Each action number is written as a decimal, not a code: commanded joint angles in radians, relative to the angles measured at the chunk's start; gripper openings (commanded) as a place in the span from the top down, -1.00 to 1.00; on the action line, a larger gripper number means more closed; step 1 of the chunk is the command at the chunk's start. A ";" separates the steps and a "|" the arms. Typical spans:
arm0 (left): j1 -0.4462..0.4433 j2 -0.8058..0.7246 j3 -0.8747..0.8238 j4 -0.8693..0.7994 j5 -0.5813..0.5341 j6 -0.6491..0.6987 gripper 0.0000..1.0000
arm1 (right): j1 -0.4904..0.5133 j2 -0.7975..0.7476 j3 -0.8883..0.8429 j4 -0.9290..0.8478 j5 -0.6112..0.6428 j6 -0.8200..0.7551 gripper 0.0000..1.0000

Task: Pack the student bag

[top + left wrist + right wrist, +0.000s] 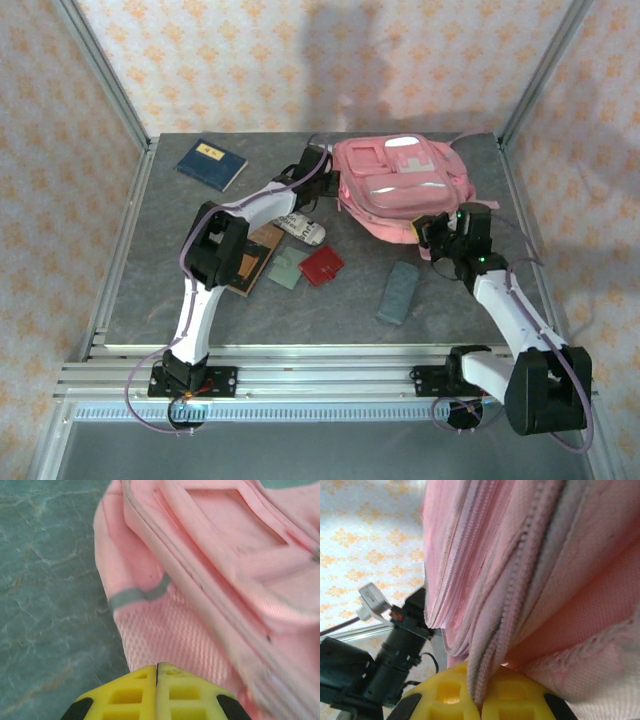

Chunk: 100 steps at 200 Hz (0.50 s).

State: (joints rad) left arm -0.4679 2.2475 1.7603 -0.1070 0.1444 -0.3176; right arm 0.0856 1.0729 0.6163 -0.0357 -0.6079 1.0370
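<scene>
The student bag point(400, 185) is laid flat at the far right, with its front pockets turned up. It is made of pink cloth. Pale patches are seen on the front, a grey band on its left side, and a zip along its near edge.

I see the pink fabric backpack point(400, 185) far right on the counter point(150, 290). The flat blue book point(211, 164) lies left of it.

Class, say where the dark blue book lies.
Top view: the dark blue book lies at the far left of the table, left of the student bag.
</scene>
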 commanded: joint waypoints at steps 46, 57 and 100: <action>0.013 -0.063 -0.011 -0.076 0.030 -0.058 0.40 | 0.160 0.085 -0.030 0.287 0.095 0.118 0.51; 0.011 -0.123 -0.091 -0.046 0.041 -0.074 0.37 | 0.184 0.130 0.007 0.261 0.071 0.088 0.25; -0.043 -0.332 -0.379 0.066 0.090 -0.150 0.26 | 0.212 0.169 0.171 -0.036 0.089 -0.163 0.04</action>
State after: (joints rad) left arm -0.4641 2.0296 1.4811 -0.1303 0.1951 -0.4091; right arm 0.2947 1.2751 0.6930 0.0551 -0.5461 1.0386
